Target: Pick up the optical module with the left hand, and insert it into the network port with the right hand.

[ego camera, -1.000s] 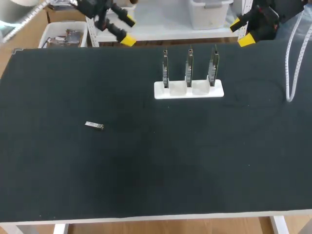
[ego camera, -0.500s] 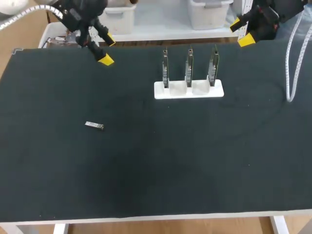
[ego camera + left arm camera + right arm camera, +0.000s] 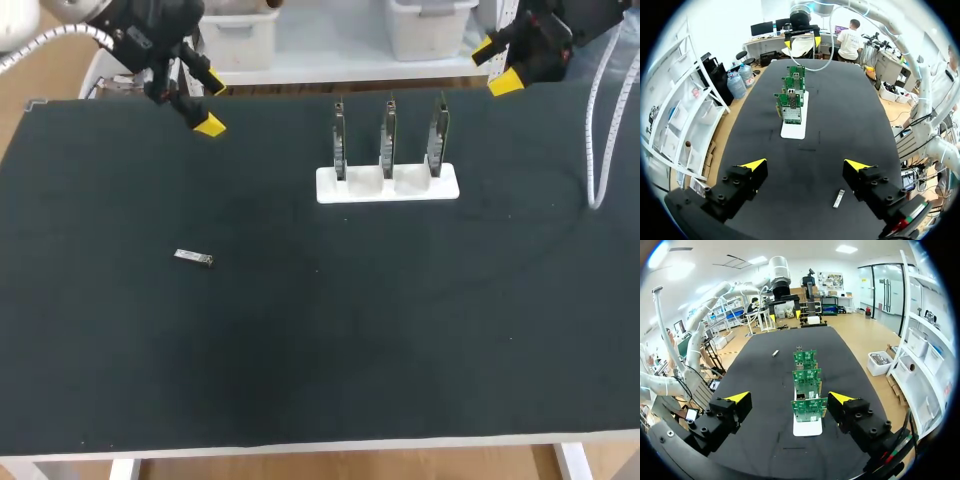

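Over the far left edge of the table I see my left gripper hanging with fingers spread wide; my right gripper sits above the far right corner, likewise spread. Open dark surface surrounds the optical module, which lies flat, well left of the white holder carrying three upright circuit boards

The head camera sits high behind the robot and looks down on the whole black worktop, where the white stand of three upright green circuit boards lies toward the far side. The left wrist camera looks along the worktop past the yellow-tipped left tool, well back from the stand. The right wrist camera faces the opposite way, close to the stand, past the yellow-tipped right tool. All three views share the stand, and each wrist view shows the other tool beyond it.
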`<action>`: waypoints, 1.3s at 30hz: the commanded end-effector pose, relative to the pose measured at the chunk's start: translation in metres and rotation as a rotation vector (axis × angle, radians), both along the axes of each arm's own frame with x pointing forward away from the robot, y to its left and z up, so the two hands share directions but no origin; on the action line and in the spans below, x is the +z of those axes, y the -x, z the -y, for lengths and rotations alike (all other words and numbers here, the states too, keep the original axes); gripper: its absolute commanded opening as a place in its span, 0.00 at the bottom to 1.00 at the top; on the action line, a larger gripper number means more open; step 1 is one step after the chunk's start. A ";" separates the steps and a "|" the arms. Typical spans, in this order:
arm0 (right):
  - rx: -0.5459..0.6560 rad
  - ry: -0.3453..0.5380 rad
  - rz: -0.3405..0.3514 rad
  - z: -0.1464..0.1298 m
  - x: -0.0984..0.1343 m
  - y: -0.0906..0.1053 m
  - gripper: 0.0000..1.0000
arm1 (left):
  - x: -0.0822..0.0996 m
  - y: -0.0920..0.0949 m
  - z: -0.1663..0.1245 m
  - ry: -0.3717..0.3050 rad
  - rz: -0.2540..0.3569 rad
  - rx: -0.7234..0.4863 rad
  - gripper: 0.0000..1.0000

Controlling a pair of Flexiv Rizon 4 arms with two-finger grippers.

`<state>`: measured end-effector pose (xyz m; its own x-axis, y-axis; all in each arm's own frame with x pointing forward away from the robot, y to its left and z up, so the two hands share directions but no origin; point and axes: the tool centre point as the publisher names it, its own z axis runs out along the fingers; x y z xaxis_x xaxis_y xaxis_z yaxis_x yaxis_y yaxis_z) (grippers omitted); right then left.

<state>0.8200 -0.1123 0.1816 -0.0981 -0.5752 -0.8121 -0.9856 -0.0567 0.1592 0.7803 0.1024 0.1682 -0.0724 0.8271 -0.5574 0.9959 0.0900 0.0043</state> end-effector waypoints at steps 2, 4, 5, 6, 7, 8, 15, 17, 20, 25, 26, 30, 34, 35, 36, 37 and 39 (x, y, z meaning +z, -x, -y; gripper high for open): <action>0.315 -0.036 -0.224 0.000 0.001 -0.008 1.00 | 0.002 -0.002 0.027 -0.083 0.062 -0.093 1.00; 0.315 -0.036 -0.224 0.000 0.001 -0.008 1.00 | -0.003 -0.002 0.043 -0.159 0.085 -0.202 1.00; 0.315 -0.036 -0.224 0.000 0.001 -0.008 1.00 | -0.006 -0.002 0.047 -0.191 0.084 -0.233 1.00; 0.315 -0.036 -0.224 0.000 0.001 -0.008 1.00 | -0.009 -0.001 0.047 -0.214 0.088 -0.262 1.00; 0.315 -0.036 -0.224 0.000 0.001 -0.008 1.00 | -0.015 0.002 0.049 -0.270 0.089 -0.307 1.00; 0.315 -0.036 -0.224 0.000 0.001 -0.008 1.00 | -0.018 0.003 0.048 -0.293 0.093 -0.319 1.00; 0.315 -0.036 -0.224 0.000 0.001 -0.008 1.00 | -0.037 0.011 0.020 -0.389 0.048 -0.306 1.00; 0.315 -0.036 -0.224 0.000 0.001 -0.008 1.00 | -0.040 0.014 0.010 -0.413 0.038 -0.291 1.00; 0.315 -0.036 -0.224 0.000 0.001 -0.008 1.00 | -0.046 0.018 -0.004 -0.462 0.038 -0.269 1.00; 0.315 -0.036 -0.224 0.000 0.001 -0.008 1.00 | -0.054 0.026 -0.025 -0.492 0.010 -0.228 1.00; 0.315 -0.036 -0.224 0.000 0.001 -0.008 1.00 | -0.055 0.028 -0.027 -0.491 0.005 -0.222 1.00; 0.315 -0.036 -0.224 0.000 0.001 -0.008 1.00 | -0.064 0.036 -0.037 -0.486 -0.024 -0.196 1.00; 0.315 -0.036 -0.224 0.000 0.001 -0.008 1.00 | -0.069 0.044 -0.044 -0.479 -0.043 -0.175 1.00; 0.315 -0.036 -0.224 0.000 0.001 -0.008 1.00 | -0.070 0.046 -0.046 -0.477 -0.046 -0.171 1.00; 0.315 -0.036 -0.224 0.000 0.001 -0.008 1.00 | -0.071 0.048 -0.048 -0.477 -0.049 -0.169 1.00; 0.315 -0.036 -0.224 0.000 0.001 -0.008 1.00 | -0.072 0.050 -0.050 -0.477 -0.054 -0.165 1.00; 0.315 -0.036 -0.224 0.000 0.001 -0.008 1.00 | -0.074 0.055 -0.054 -0.477 -0.065 -0.159 1.00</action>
<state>0.8200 -0.1122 0.1816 -0.0981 -0.5754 -0.8119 -0.9856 -0.0566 0.1592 0.7356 0.1502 0.0956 0.0538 0.9930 -0.1053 0.9955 -0.0615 -0.0715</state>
